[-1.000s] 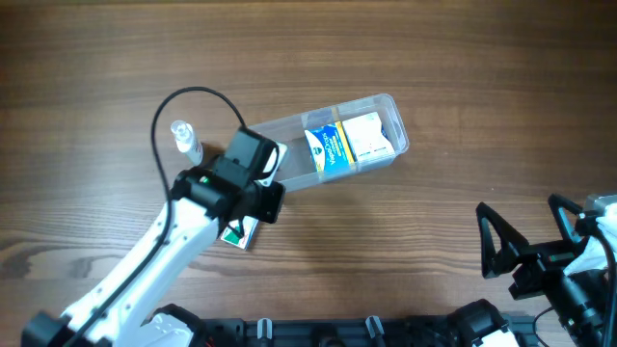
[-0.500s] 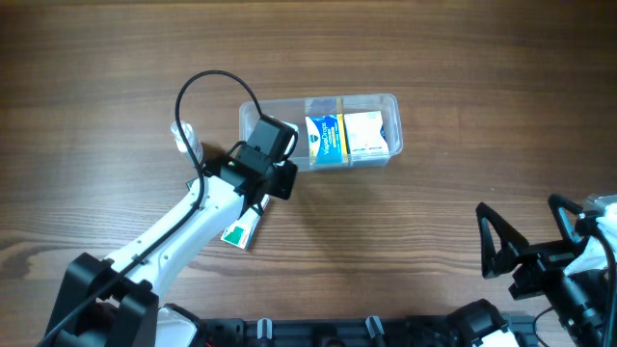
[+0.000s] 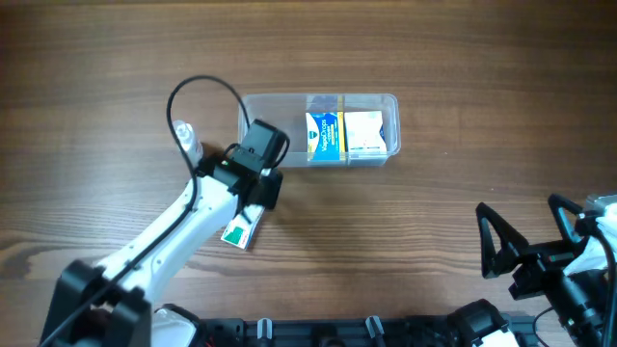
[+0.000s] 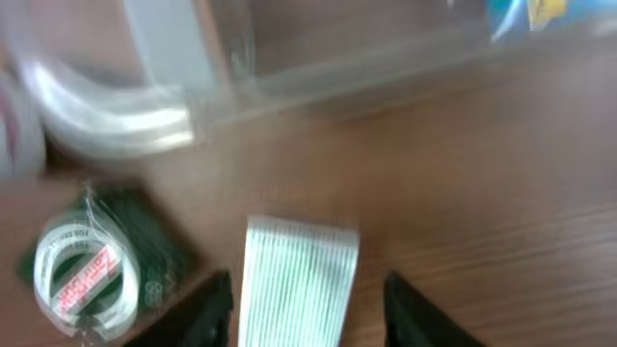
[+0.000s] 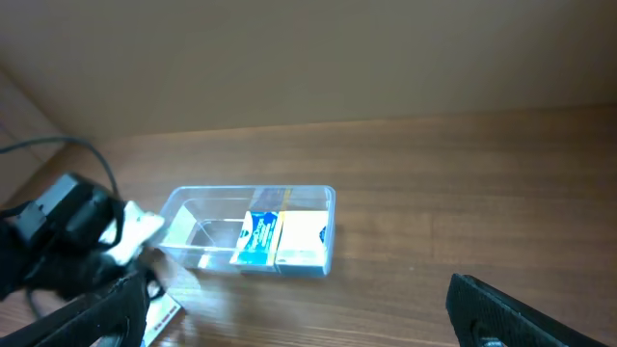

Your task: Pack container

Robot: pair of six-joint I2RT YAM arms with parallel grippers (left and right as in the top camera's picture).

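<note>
Container (image 3: 260, 114): one clear tub, lying lengthwise on the wooden table (image 3: 463, 96).
Inside the container: two boxes standing side by side at its right end, a blue-and-white box (image 3: 326, 138) and a white box (image 3: 364, 133); the left end is showing bare.
Beside the container: one small spray bottle (image 3: 186, 140) is standing just off its left end. One green-and-white packet (image 3: 241, 231) is lying near its lower left corner.
In the way: the left arm's wrist is reaching up against that corner, with its black cable (image 3: 193, 92) looping over the bottle.
Left gripper (image 4: 308, 318): fingers are standing spread, straddling a white ribbed piece (image 4: 294, 280) below the container's rim.
Right gripper (image 3: 530, 231): fingers are standing wide apart, holding nothing, well apart from the container at lower right.
Hard to make out: the left wrist view is blurring heavily. I cannot tell whether the ribbed piece belongs to the packet.
</note>
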